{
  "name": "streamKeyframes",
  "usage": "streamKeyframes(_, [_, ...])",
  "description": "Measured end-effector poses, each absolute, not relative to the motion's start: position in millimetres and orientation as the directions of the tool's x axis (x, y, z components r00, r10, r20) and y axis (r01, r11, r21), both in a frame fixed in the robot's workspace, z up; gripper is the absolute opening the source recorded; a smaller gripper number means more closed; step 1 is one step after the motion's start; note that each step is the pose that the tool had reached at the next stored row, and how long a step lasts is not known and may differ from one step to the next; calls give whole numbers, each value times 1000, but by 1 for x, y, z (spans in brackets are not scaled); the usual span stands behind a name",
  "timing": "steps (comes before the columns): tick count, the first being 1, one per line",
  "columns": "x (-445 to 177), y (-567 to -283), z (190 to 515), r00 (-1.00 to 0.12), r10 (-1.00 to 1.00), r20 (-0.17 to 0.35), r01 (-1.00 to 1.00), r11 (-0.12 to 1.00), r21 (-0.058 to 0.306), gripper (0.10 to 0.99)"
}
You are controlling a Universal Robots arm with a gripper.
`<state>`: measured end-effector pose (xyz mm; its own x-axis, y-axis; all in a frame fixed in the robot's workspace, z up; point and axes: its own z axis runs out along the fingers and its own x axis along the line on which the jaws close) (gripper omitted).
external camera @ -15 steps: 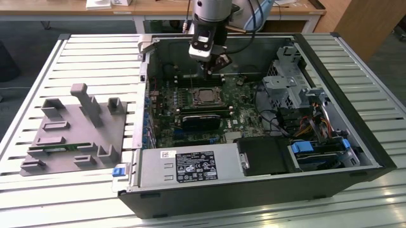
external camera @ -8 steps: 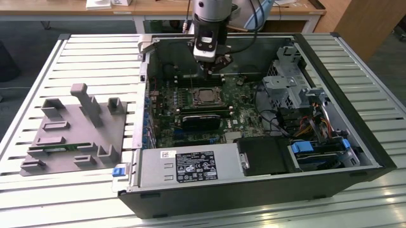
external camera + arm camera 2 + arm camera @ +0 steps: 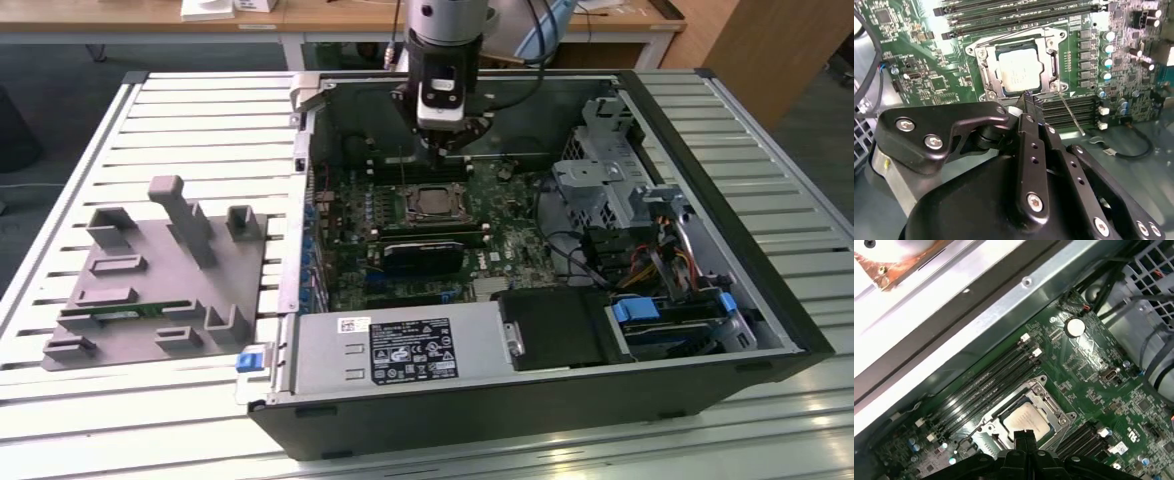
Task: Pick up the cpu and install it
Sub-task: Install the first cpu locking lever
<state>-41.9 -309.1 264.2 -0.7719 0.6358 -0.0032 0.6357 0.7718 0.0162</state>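
The cpu point(image 3: 430, 201) is a silver square chip lying flat in its metal socket frame point(image 3: 985, 75) on the green motherboard point(image 3: 514, 250) inside the open computer case. It is in both wrist views, cpu point(image 3: 1019, 70) and cpu point(image 3: 1027, 421). My gripper point(image 3: 449, 148) hangs over the board just behind the socket, a short way above it. The black fingertips point(image 3: 1027, 101) are pressed together with nothing between them, and they end close to the chip's edge point(image 3: 1021, 436). A thin metal lever point(image 3: 1072, 115) sticks out beside the socket.
The case walls point(image 3: 304, 150) ring the board. A drive cage point(image 3: 607, 175) and cables stand at the exterior view's right, the power supply point(image 3: 400, 350) at the front. A black module point(image 3: 420, 255) sits below the socket. A grey fixture point(image 3: 147, 270) holding a green memory stick point(image 3: 120, 315) rests on the slatted table.
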Motion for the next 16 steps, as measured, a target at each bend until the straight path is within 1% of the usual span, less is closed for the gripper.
streamKeyframes(10, [-42, -309, 264, -828, 561, -3, 561, 828, 16, 106])
streamKeyframes(16, [-42, -309, 264, -882, 471, -3, 471, 882, 16, 106])
